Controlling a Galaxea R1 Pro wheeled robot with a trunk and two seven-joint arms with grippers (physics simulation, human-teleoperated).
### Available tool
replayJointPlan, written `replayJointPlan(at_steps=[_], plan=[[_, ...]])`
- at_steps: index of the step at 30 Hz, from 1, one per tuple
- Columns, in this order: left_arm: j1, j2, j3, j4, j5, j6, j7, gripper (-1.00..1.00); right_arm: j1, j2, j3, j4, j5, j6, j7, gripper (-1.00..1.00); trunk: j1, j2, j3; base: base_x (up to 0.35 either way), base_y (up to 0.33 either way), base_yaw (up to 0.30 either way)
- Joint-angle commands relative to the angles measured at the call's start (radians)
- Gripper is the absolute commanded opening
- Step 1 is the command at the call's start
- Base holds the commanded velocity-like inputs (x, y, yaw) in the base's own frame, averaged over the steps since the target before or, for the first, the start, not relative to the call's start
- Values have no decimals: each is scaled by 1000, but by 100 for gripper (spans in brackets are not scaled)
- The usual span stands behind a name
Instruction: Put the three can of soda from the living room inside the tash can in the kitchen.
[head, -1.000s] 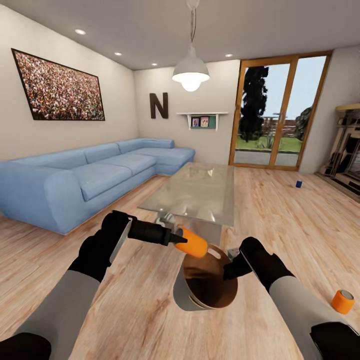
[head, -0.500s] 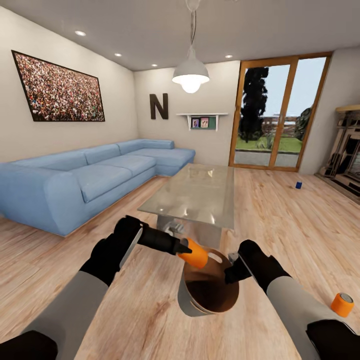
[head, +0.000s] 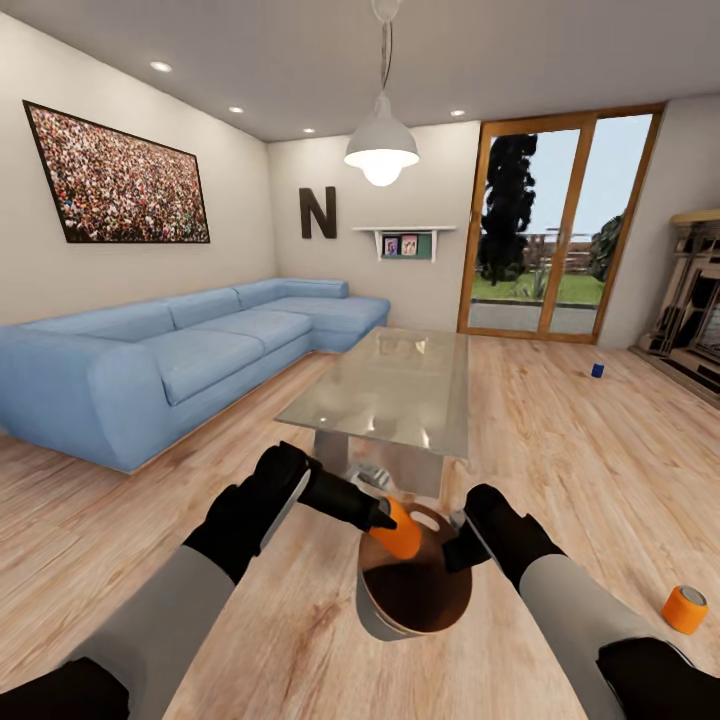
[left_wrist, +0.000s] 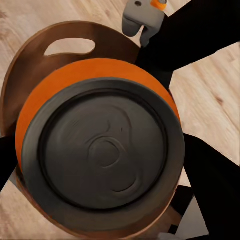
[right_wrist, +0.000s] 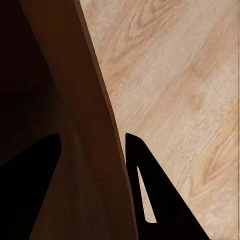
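In the lower middle of the head view, the left gripper (head: 392, 522) is clenched on an orange soda can (head: 403, 531), holding it tilted just over the near-left rim of the trash can (head: 372, 612). The bin's mouth faces up toward the camera, brown inside, and it sits in the air just in front of the glass coffee table (head: 395, 385). The right gripper (head: 458, 550) grasps the bin's right rim; in the right wrist view one finger (right_wrist: 27, 190) lies inside the brown wall (right_wrist: 95, 165) and the other outside it. The left wrist view shows the can's grey end (left_wrist: 105, 150) over the bin's opening (left_wrist: 70, 47). A second orange can (head: 685, 607) stands on the wood floor (head: 560, 450) at lower right, well apart. A small blue one (head: 597, 369), probably the third, sits far off near the fireplace (head: 695, 300). Open floor lies right of the table; the blue sofa (head: 170, 355) bounds the left.
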Motion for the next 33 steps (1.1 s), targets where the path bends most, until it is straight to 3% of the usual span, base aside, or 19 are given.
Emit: replayJointPlan(at_steps=[1,7,14,20,24,33], plan=[[0,-1,-3,1,-1,0,0,-100,0,1,-2,0,-20,3,3,-100,0,0,0,0,0,0],[0,-8,-51,34,0,0,1,-100,-1,0,-2,1,-20,3,0,-100,0,0,0,0,0,0],[0,-16,-66,81,-2,0,3,-100,0,1,-2,1,-20,3,0,-100,0,0,0,0,0,0],[0,-15,-155,86,-2,0,9,-100,0,13,-2,1,-19,3,0,-100,0,0,0,0,0,0],[0,-18,-180,87,-1,0,53,-100,0,20,-2,1,-18,3,0,-100,0,0,0,0,0,0],[1,-30,-187,132,4,0,182,-100,0,58,-1,1,-18,3,-42,-100,0,0,0,0,0,0]])
